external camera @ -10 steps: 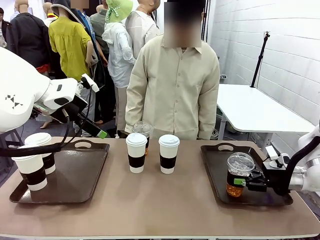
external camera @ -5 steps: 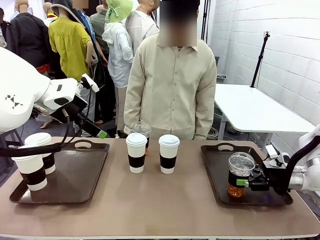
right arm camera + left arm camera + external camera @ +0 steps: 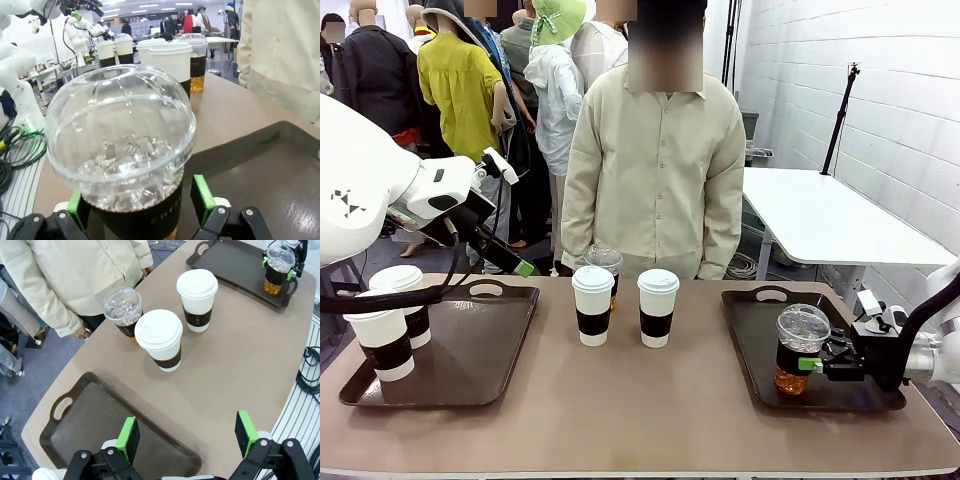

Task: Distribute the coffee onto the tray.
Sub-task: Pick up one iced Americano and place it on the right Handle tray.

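A clear dome-lidded cup of amber drink (image 3: 801,350) (image 3: 120,150) stands on the right tray (image 3: 760,340). My right gripper (image 3: 812,365) is open around its black sleeve, with the green pads (image 3: 202,197) just off its sides. Two white lidded cups (image 3: 593,305) (image 3: 657,307) stand mid-table. A second clear cup (image 3: 604,262) (image 3: 123,310) sits behind them, near the person. Two more white cups (image 3: 382,340) (image 3: 405,300) stand on the left tray (image 3: 470,350). My left gripper (image 3: 515,215) (image 3: 187,432) hangs open and empty above that tray.
The person stands at the far edge behind the middle cups, arms down. Bare brown tabletop (image 3: 640,400) lies between the two trays and in front of the cups. A white side table (image 3: 830,220) stands at the back right.
My right gripper opened wider around the clear cup on the right tray, and eased back to the right from it. The left arm has not moved.
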Tool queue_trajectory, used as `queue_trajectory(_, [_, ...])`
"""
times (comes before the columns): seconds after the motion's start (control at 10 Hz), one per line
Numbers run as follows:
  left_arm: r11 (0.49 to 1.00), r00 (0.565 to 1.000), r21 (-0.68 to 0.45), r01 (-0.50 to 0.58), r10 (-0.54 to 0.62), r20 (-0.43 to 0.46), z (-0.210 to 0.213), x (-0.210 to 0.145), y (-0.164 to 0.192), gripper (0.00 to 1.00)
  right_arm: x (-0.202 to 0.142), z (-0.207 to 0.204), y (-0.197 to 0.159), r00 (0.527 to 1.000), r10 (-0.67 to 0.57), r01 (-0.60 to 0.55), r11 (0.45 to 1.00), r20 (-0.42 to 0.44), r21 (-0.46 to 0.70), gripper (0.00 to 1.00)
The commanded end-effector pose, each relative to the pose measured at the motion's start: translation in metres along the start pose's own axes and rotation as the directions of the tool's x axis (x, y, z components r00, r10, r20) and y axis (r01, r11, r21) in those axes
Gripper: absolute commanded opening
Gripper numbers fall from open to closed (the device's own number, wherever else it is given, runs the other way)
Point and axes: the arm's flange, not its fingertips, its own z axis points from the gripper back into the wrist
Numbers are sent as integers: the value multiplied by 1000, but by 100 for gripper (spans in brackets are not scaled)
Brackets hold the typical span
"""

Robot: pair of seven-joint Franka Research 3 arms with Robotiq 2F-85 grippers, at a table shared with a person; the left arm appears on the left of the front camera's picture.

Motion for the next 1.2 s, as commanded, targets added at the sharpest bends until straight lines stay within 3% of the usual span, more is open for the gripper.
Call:
queue_trajectory(0.0, [1000,1000,-3,-4,4,-7,0,0,-1,100,1,12,12,999,-31,30,999,-15,-38,100])
queue_trajectory(0.6, [1000,1000,-3,-4,4,-7,0,0,-1,100,1,50,40,996,-74,67,990,-49,-127,100])
queue_trajectory(0.7, [1000,1000,-3,-4,4,-7,0,0,-1,100,19,30,47,974,-102,62,979,-204,-194,100])
queue_trajectory(0.8, [1000,1000,-3,-4,4,-7,0,0,-1,100,-8,52,29,999,-51,49,994,-17,-100,100])
queue_trajectory(1.1, [1000,1000,-3,-4,4,-7,0,0,-1,100,-8,52,29,999,-51,49,994,-17,-100,100])
